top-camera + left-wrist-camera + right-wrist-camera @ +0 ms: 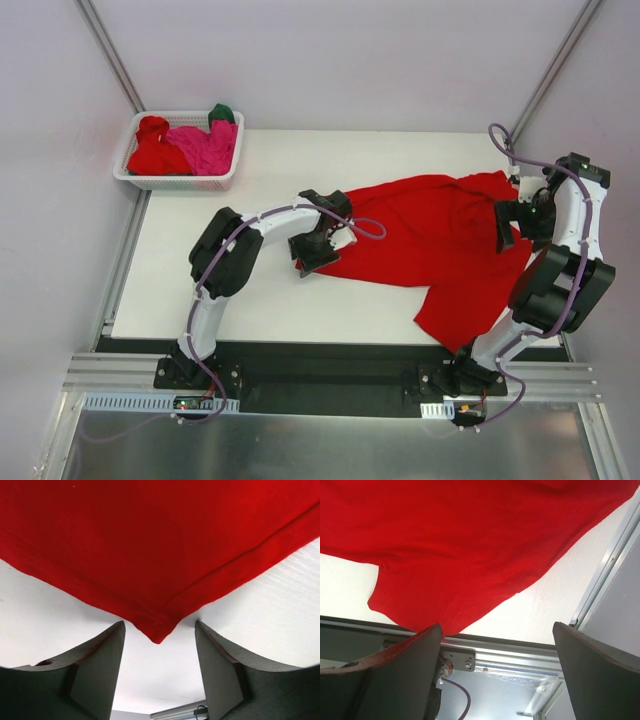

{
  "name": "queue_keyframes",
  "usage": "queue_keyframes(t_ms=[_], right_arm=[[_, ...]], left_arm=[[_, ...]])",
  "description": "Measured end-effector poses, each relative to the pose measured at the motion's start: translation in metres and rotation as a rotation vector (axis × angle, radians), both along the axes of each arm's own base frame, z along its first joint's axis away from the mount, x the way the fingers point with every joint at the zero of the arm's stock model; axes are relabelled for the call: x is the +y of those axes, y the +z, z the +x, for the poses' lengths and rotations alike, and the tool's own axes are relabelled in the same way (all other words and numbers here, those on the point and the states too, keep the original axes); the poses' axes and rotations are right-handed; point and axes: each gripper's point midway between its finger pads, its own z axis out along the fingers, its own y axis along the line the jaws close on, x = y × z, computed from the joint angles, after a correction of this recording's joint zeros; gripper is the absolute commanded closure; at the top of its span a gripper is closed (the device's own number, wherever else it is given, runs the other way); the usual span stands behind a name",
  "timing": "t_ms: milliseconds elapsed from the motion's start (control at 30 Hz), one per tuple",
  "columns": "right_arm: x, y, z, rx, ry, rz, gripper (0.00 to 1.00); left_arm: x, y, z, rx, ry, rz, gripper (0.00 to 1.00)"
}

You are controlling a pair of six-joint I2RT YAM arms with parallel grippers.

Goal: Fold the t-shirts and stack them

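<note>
A big red t-shirt (440, 235) lies spread and rumpled across the right half of the white desk (250, 310). One end reaches towards the middle and the other runs up to the right arm. A lobe of it comes down to the near edge of the desk, and in the right wrist view the cloth (470, 545) laps over that edge above the metal rail.

The left fingers (318, 252) sit at the shirt's left end, low over the desk. From the wrist they stand apart (95, 670), and a hemmed corner of the shirt (157, 630) points down into the gap between their tips. The corner lies flat on the desk and nothing is pinched. The right fingers (503, 225) hover at the shirt's right side, spread very wide (405, 675), with no cloth between them.

At the far left corner stands a white lattice basket (175, 181). It holds a bunched red shirt (155, 150), a magenta-pink shirt (205, 148) beside it and a dark green shirt (222, 113) poking up at the back.
</note>
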Motion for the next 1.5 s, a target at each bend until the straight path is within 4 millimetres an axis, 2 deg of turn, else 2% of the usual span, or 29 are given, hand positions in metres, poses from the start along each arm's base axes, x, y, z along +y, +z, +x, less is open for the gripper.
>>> queue_keyframes(t_ms=[33,67,300,433,800,1067,1200,1300,1400,1500], right_arm=[[0.001,-0.001,0.0,0.002,0.0,0.003,0.04],[0.001,-0.001,-0.001,0.002,0.0,0.004,0.04],[0.002,-0.002,-0.001,0.004,0.0,0.008,0.04],[0.002,-0.002,-0.001,0.003,0.0,0.01,0.04],[0.003,-0.002,-0.001,0.002,0.0,0.015,0.04],[0.003,-0.002,-0.001,0.002,-0.001,0.014,0.04],[0.003,-0.002,-0.001,0.002,-0.004,0.016,0.04],[0.003,-0.002,0.0,0.001,-0.007,0.019,0.04],[0.004,-0.003,0.0,0.005,-0.01,0.027,0.04],[0.005,-0.006,0.001,0.013,-0.012,0.034,0.04]], left_arm=[[0.001,0.0,0.0,0.001,0.003,0.0,0.63],[0.001,0.0,0.0,0.001,0.004,0.0,0.68],[-0.001,-0.002,-0.003,0.024,0.004,-0.003,0.7],[-0.001,-0.002,-0.003,0.034,0.005,0.002,0.99],[-0.001,-0.002,-0.001,0.033,0.003,0.001,1.0],[0.012,-0.001,0.0,0.056,0.077,-0.035,1.0],[0.026,0.0,-0.003,0.041,0.119,-0.05,1.0],[0.052,-0.003,-0.019,0.069,0.145,-0.007,1.0],[0.065,0.001,-0.025,0.059,0.161,-0.004,1.0],[0.08,-0.001,-0.042,0.097,0.17,0.032,1.0]])
